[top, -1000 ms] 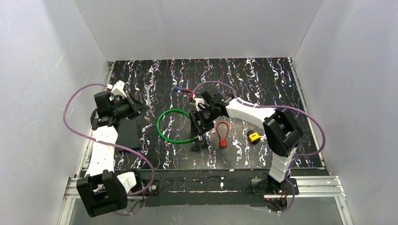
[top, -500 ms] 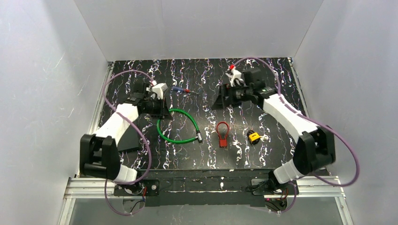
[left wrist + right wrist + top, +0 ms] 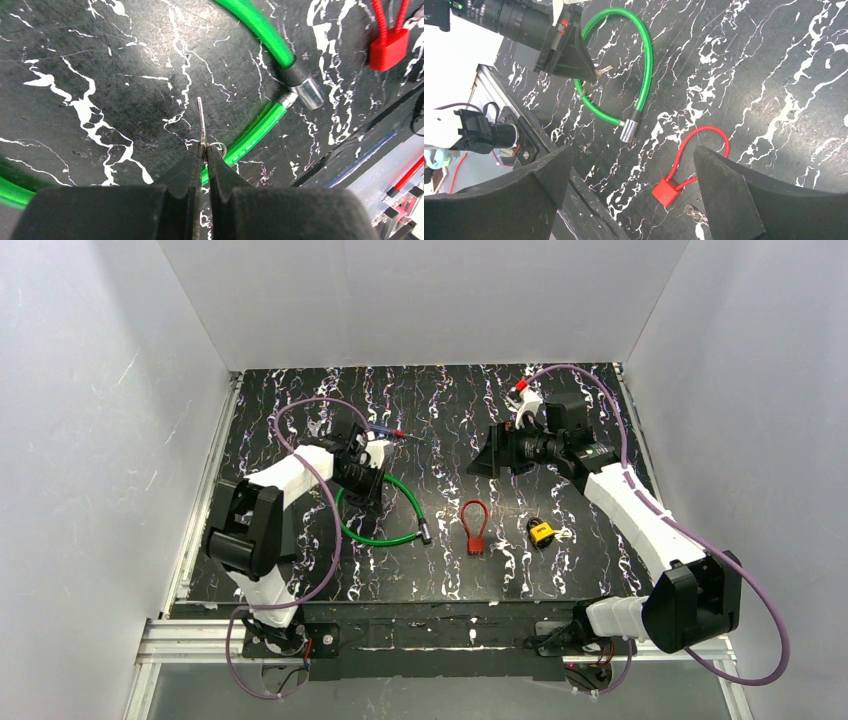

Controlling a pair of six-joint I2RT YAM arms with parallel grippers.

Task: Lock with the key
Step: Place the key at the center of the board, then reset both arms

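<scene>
Closest to my bases, the yellow lock (image 3: 541, 531) lies on the table (image 3: 450, 390) on my right side. It is just where it was a second ago, and nothing is holding it. The red loop (image 3: 473, 525) lies near it on the left and has not moved either. A bit farther out is the big change. My left gripper (image 3: 205, 150) was over by the left edge a second ago. Now it has swung in toward the middle and hangs over the green cable (image 3: 255, 20). Its fingers are pressed tight together on the key (image 3: 200, 117). The thin metal blade sticks out past the tips, with a little ring next to it. So the key is up in my left gripper, well apart from the yellow lock. Farther still, my right gripper (image 3: 631, 155) has gone the other way. It was down in the middle by the cable, and now it has pulled back over the far right part of the table. Its fingers are spread wide apart with nothing between them. I think the green cable is already locked. My guess is that the free right gripper should stay back. Then the left one can lay the key down inside the green loop.
</scene>
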